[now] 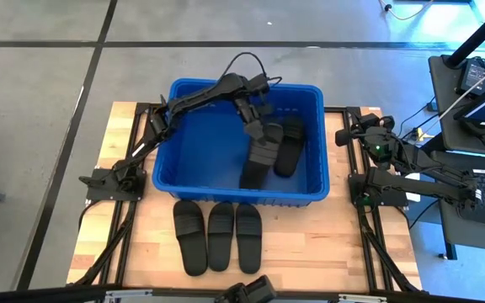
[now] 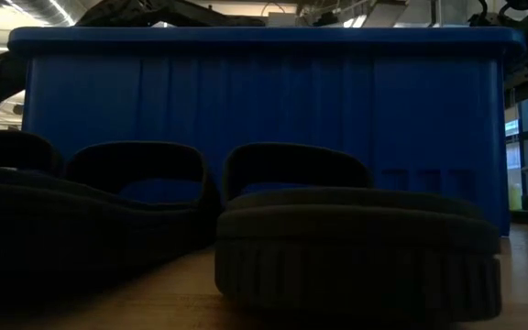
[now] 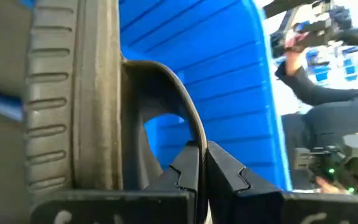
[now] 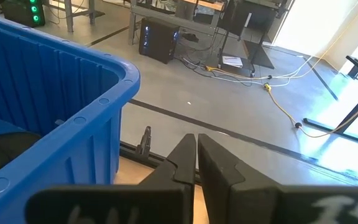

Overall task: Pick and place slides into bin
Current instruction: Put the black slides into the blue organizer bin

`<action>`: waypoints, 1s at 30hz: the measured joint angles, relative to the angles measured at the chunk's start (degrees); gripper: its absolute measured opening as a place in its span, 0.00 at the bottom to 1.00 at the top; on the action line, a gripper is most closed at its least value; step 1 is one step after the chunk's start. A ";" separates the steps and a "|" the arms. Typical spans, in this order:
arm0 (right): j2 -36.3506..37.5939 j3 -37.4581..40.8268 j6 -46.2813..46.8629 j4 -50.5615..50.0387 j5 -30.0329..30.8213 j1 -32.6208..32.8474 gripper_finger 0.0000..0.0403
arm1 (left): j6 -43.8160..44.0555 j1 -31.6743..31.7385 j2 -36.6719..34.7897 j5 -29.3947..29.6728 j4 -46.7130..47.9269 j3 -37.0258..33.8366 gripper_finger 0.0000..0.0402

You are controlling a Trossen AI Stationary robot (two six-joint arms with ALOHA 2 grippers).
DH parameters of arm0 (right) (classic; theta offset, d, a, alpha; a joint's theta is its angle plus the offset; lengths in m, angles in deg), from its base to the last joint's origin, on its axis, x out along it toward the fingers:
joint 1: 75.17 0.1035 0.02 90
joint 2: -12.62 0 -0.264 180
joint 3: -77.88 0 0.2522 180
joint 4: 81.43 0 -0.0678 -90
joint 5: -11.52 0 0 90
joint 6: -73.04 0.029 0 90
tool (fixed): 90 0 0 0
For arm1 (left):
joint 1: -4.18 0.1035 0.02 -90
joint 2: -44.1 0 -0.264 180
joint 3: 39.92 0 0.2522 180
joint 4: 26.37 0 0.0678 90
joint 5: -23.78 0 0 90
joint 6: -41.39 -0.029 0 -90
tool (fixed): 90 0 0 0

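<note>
Reaching over the left rim of the blue bin (image 1: 185, 160) with the left gripper (image 1: 262, 128), pinching shut on the strap of one slide (image 1: 258, 158) and holding it steeply tilted over the bin floor, probably so it can be let go next to the slide already lying inside (image 1: 290, 145). Gripping the thin strap band rather than the thick sole, as the left wrist view shows the fingers (image 3: 188, 169) meeting on the band, likely because the jaws close too narrowly for the sole. Leaving three more slides (image 1: 217, 236) lying side by side on the table (image 1: 327, 244) along its near edge, just in front of the bin, within easy reach for later picks. Keeping the right gripper (image 4: 196, 155) closed on nothing, parked beside the bin's right wall near the table's right edge, out of the way.
</note>
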 joint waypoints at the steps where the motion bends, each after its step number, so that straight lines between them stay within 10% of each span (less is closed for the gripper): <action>1: 0.00 0.00 0.00 0.00 0.00 -0.01 0.05 | -0.47 -0.04 0.00 0.31 0.64 0.00 0.01; 23: 0.00 0.00 0.16 -0.15 -0.01 0.00 0.05 | 0.35 -2.44 0.10 -1.01 -7.46 -14.23 0.01; 30: -0.02 0.00 0.17 -0.17 -0.02 -0.02 0.05 | 1.59 -2.11 0.26 6.67 -8.40 -14.68 0.15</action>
